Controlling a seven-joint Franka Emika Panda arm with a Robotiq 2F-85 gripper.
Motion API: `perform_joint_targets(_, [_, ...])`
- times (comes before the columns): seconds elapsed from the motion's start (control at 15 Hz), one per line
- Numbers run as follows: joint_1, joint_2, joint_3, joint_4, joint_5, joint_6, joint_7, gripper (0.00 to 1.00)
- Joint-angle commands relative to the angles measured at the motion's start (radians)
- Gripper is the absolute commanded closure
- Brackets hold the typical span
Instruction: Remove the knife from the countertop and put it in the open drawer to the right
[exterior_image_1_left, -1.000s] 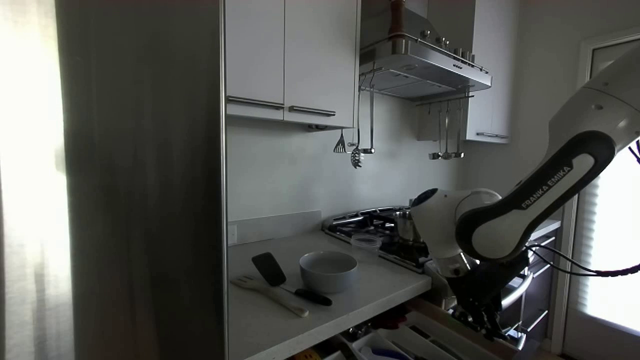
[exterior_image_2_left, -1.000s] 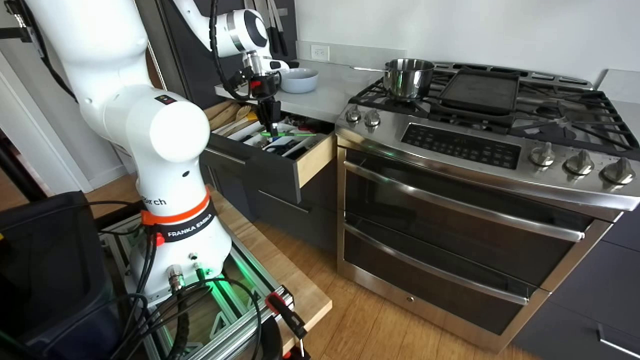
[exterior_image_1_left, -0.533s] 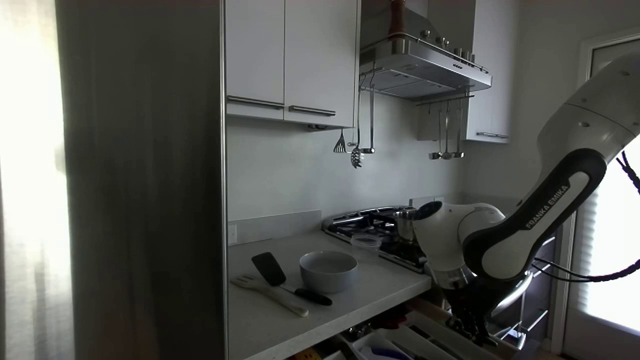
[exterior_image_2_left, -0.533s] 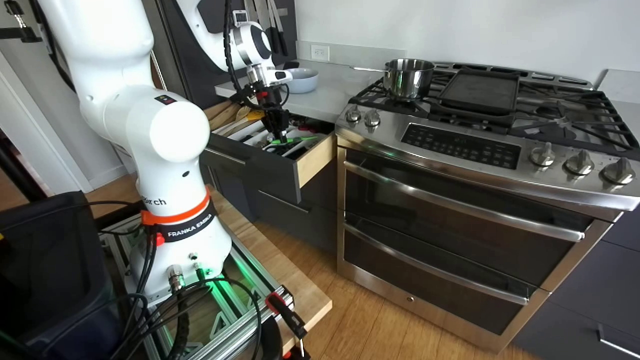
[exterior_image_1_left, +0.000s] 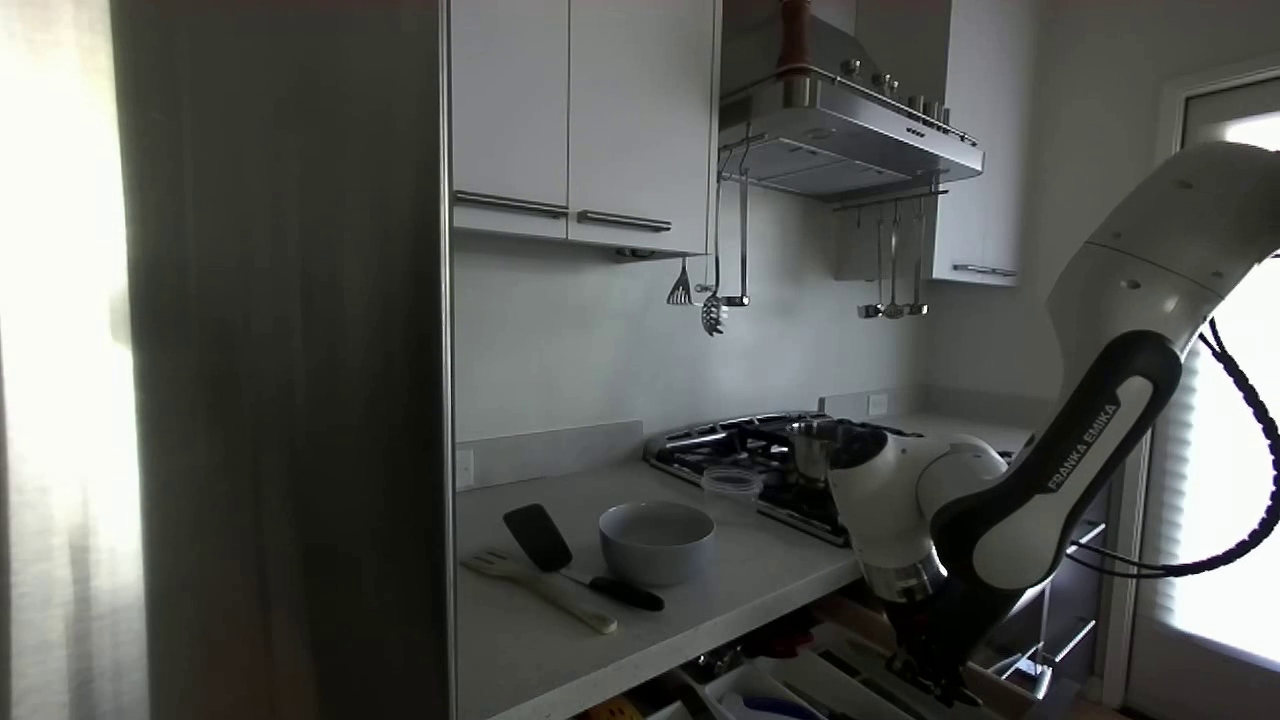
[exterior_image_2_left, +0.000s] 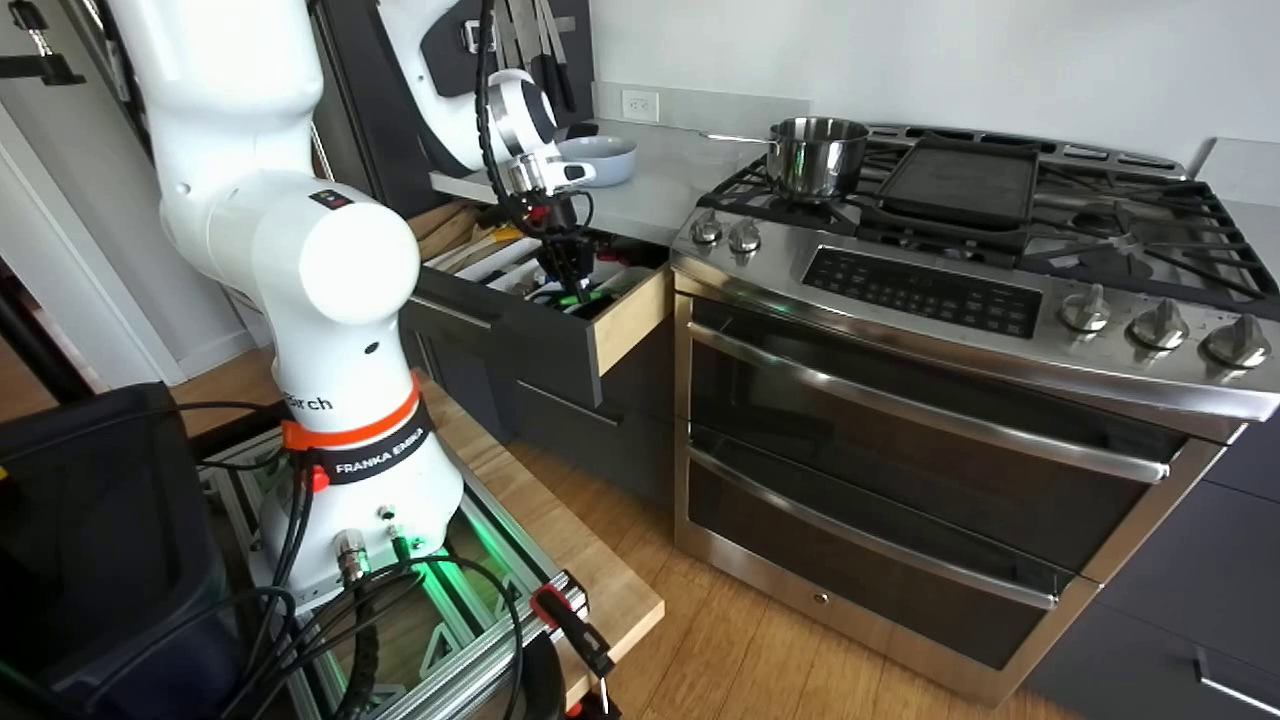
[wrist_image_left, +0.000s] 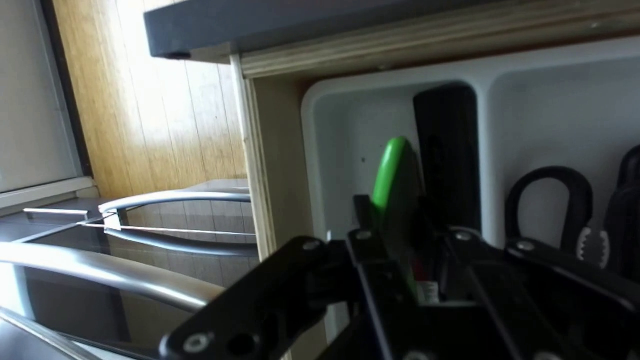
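The claw (wrist_image_left: 398, 212) grips the green knife (wrist_image_left: 388, 172) over the end compartment (wrist_image_left: 345, 142) of the pale tray (wrist_image_left: 486, 155) in the open drawer (wrist_image_left: 286, 165), near a black object (wrist_image_left: 446, 135). A bowl (exterior_image_1_left: 657, 548) stands on the counter (exterior_image_1_left: 765, 570).

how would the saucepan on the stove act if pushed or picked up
The saucepan would probably swivel if knocked, since its long handle sticks out to one side. Lifted by that handle, it may dip, with its bulk all at one end. The shiny metal looks stiff and perhaps slippery.
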Motion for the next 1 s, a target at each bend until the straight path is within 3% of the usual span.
perform_joint_targets(0.0, [0.010, 0.034, -0.027, -0.005, -0.061, 0.050, 0.036, 0.94])
perform_joint_targets(0.27, [0.018, 0.058, -0.039, -0.006, -0.089, 0.082, 0.035, 0.92])
perform_joint_targets(0.33, [0.019, 0.061, -0.041, -0.005, -0.091, 0.084, 0.033, 0.56])
perform_joint_targets(0.73, [0.034, 0.004, -0.022, 0.021, -0.042, 0.067, 0.001, 0.12])
perform_joint_targets(0.87, [0.045, -0.039, -0.001, 0.041, -0.001, 0.049, -0.021, 0.01])
perform_joint_targets(0.93, [0.052, -0.063, 0.012, 0.052, 0.027, 0.039, -0.037, 0.00])
